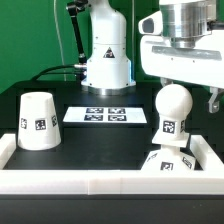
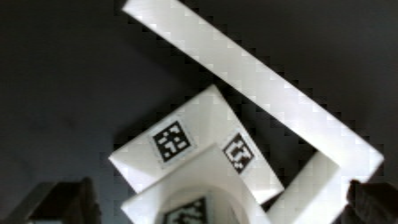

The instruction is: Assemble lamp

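Currently the bulb (image 1: pixel 171 112) is seen upright above the base (image 1: pixel 166 163), its narrow tagged stem reaching down to the base's top; whether the stem is seated or only touching cannot be told from the exterior view. The base sits close against the white rail (image 1: pixel 110 180) that runs along the near edge of the table (image 1: pixel 100 140), toward the exterior view's right. The claw (image 1: pixel 190 98) is positioned around the rounded top of the bulb, and one grey finger (image 1: pixel 213 101) is visible hanging just beside the ball on the exterior view's right. In the wrist view the dark fingertips (image 2: pixel 64 200) are found at both lower corners with the tagged base (image 2: pixel 196 150) and the stem between them. The fingers stand apart at nearly their full width; whether they actually press on the bulb cannot be told, since the contact is hidden by the claw's housing.

The shade (image 1: pixel 38 120) is set mouth-down on the table, well apart from the base, toward the exterior view's left, with a tag facing the camera. The marker board (image 1: pixel 108 115) lies flat between the shade and the bulb, farther back. Behind it the arm's white pedestal (image 1: pixel 107 60) is mounted on the table.
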`<state>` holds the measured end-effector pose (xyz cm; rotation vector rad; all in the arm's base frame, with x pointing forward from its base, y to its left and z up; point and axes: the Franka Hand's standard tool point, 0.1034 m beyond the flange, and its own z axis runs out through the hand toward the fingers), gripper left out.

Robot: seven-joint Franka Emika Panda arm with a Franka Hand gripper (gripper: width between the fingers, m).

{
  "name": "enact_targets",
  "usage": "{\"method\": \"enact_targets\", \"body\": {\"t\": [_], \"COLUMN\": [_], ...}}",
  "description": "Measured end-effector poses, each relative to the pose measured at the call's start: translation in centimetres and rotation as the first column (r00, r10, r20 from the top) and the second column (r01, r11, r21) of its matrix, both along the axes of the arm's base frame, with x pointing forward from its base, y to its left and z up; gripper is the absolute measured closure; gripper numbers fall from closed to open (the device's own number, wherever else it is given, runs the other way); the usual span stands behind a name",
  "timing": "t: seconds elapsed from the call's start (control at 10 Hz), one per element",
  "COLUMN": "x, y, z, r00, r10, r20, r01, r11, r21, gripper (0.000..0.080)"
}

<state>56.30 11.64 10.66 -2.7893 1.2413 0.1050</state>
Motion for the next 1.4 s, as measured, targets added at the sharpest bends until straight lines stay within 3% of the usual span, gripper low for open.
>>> {"method": "enact_targets", "body": {"t": [0.1,0.3,0.4,0.8,0.9,1.1,1.2,1.4], "x": [-0.9,-2.2,-2.3,-2.5,-3.0,-4.8,-5.1,-5.7], "y": [-0.5,-3.2,-4.1,-3.7,-3.8,-6.7,-8.5,-13.0], "z": [-0.3,-0.8,-0.8,-1.0,-1.2,-1.0,-1.0,-1.0], "r00": [0.996,0.961,0.96,0.955,0.924,0.833,0.765,0.71], "r10": [0.085,0.277,0.281,0.297,0.381,0.549,0.639,0.697], "r20": [0.008,0.015,0.014,0.014,0.033,0.059,0.085,0.095], "r01": [-0.085,-0.277,-0.281,-0.297,-0.38,-0.547,-0.634,-0.69], "r11": [0.996,0.961,0.96,0.955,0.924,0.836,0.769,0.717], "r21": [-0.005,-0.011,-0.012,-0.011,-0.028,-0.051,-0.084,-0.099], "gripper": [0.0101,0.0101,0.0101,0.0101,0.0101,0.0101,0.0101,0.0101]}}
